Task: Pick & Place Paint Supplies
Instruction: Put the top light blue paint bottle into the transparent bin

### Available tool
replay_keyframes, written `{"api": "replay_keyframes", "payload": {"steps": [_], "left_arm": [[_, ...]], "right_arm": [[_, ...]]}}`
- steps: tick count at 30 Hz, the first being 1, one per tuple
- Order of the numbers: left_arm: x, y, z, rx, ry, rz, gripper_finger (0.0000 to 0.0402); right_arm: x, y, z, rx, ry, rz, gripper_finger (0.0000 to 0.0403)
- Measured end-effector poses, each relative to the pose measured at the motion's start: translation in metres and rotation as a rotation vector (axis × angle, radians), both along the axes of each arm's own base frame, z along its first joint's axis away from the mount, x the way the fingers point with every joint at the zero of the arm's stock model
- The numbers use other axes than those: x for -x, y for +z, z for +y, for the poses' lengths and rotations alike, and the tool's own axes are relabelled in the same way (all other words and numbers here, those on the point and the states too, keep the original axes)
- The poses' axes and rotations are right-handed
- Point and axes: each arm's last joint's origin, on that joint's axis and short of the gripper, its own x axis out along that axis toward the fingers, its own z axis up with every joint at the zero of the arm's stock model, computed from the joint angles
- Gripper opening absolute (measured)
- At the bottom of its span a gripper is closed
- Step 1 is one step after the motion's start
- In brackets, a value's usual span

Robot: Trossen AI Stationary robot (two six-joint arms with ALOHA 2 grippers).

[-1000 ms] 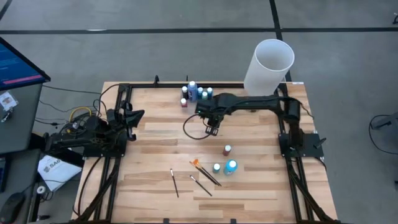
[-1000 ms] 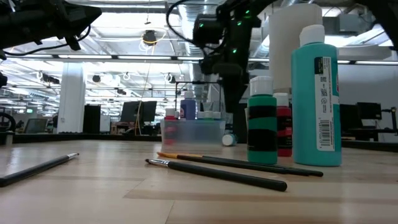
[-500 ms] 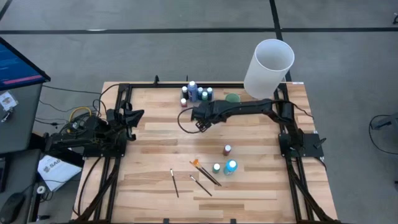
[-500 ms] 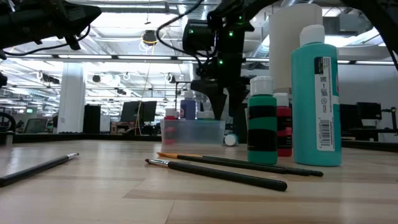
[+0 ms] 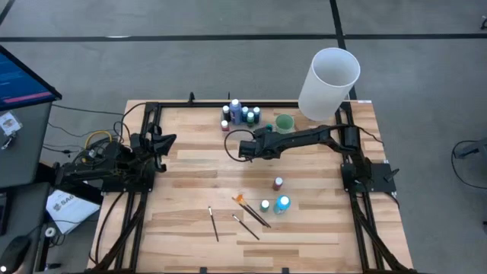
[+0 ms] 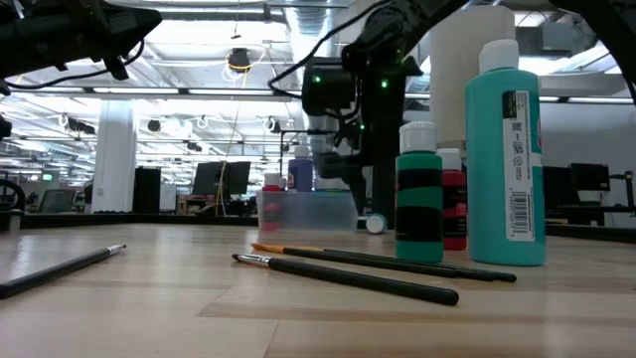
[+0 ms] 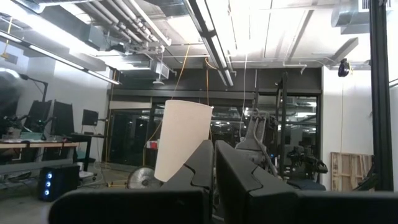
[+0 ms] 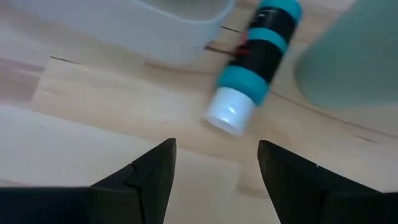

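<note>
Pale wooden planks form the table top, and nearest the front edge several thin dark-handled brushes and one orange-tipped brush are scattered, with a large teal bottle with a white cap, a smaller green bottle and a small red bottle standing just beyond them. Toward the middle of the table the right gripper is held low over the wood with its jaws spread wide and nothing between them. Seen from its wrist, a small teal-and-black bottle with a white cap lies on its side just ahead of the open jaws — beside the wall of a clear plastic tub and next to a pale green cup, and not yet touched. The step in hand is judged to be the approach to this fallen bottle; the next move would call for the gripper to be advanced until the bottle lies between the fingers, then closed across its body. Farther back, more small bottles are gathered in the tub, and a tall white cylinder stands at the far corner. The left gripper is parked at the left edge, jaws pressed together.
</note>
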Motion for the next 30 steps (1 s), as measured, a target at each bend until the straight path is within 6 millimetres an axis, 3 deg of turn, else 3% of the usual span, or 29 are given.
{"api": "replay_keyframes", "payload": {"steps": [10, 30], "left_arm": [[0.000, 0.000, 0.000, 0.000, 0.000, -0.001, 0.0002], [0.000, 0.000, 0.000, 0.000, 0.000, -0.002, 0.0002]], "right_arm": [[0.006, -0.012, -0.006, 0.040, -0.030, -0.007, 0.0222], [0.006, -0.012, -0.004, 0.081, -0.070, -0.028, 0.0222]]}}
